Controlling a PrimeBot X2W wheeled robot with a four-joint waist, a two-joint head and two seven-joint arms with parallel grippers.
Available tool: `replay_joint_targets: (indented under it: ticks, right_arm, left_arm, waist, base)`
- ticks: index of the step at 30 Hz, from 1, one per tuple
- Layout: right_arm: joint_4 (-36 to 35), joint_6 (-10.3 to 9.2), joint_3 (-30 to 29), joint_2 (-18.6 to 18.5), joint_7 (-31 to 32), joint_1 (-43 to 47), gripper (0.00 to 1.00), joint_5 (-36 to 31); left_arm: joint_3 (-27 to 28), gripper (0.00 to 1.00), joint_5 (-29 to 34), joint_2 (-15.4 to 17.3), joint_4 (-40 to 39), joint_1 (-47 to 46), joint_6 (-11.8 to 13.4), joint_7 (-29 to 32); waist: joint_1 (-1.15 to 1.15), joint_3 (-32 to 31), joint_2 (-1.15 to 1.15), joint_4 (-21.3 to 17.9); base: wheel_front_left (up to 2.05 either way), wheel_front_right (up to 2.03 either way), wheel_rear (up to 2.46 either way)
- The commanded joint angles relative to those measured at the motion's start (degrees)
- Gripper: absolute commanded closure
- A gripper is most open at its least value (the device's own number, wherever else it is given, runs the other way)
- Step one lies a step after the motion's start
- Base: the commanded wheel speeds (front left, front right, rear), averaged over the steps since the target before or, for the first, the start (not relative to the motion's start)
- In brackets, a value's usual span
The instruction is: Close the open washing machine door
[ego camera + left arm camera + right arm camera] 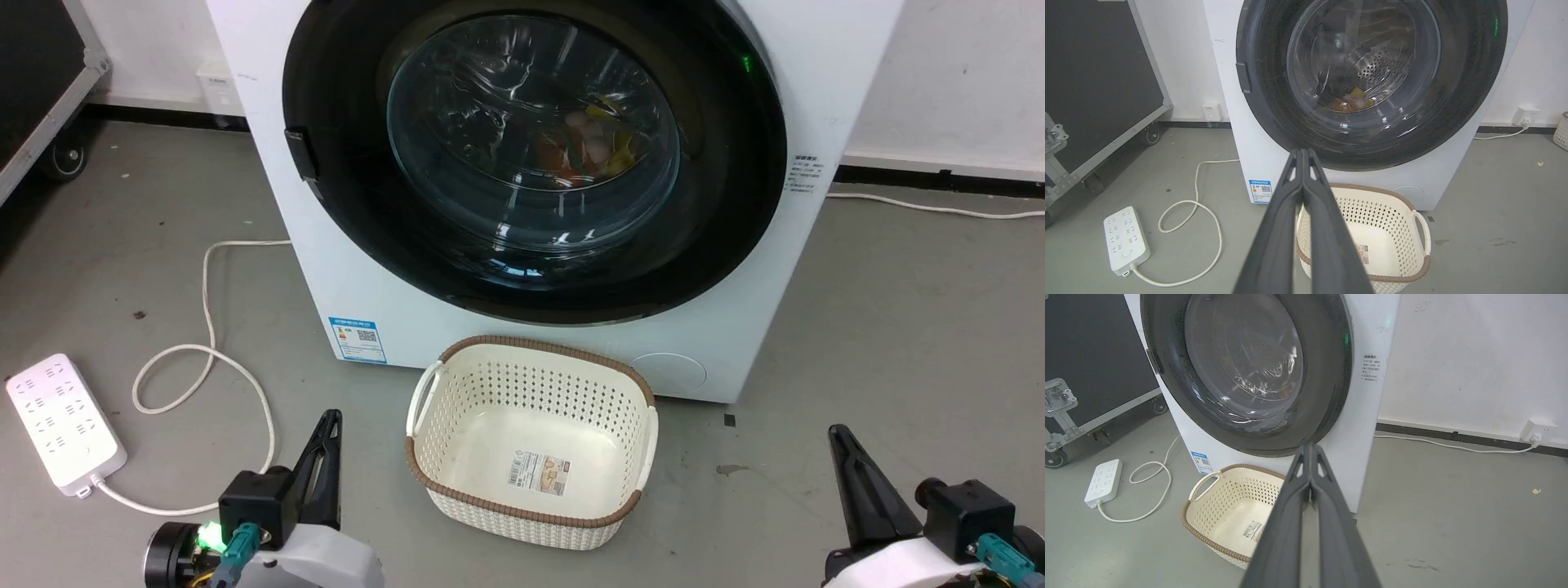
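washing machine door (pixel 535 155) closed, beyond left end effector (pixel 331 418)

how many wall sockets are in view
2: a socket low down left of the washing machine, another socket right of it. More may hide behind the machine.

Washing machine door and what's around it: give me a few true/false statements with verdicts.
1. The washing machine door sits flush against the front of the washing machine. True.
2. The basket holds laundry. False: it is empty apart from a label on its floor.
3. The left gripper and the right gripper are both shut. True.
4. The left gripper touches the door. False: it is low beside the basket, apart from the door.
5. The power strip lies on the robot's right. False: it lies on the floor to the left of the basket.
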Motion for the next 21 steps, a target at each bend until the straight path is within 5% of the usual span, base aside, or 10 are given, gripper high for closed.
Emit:
replay_joint_targets:
  ticks: [1, 21]
  right_arm:
    - [-0.4, -0.03, 0.2, 0.1, 0.4, -0.9, 1.00, -0.5]
    - [-0.9, -0.03, 1.1, 0.2, 2.8, -2.0, 1.00, -2.1]
  left_arm:
    - [0.3, 1.00, 0.5, -0.3, -0.4, 0.0, 0.3, 0.4]
    - [1.2, 1.00, 1.6, -0.6, -1.6, 0.0, 1.0, 2.7]
  waist:
    - [0.00, 0.0, 0.00, -0.1]
    - [0.00, 0.2, 0.00, -0.9]
  base:
    - [0.00, 0.00, 0.00]
    - [0.00, 0.00, 0.00]
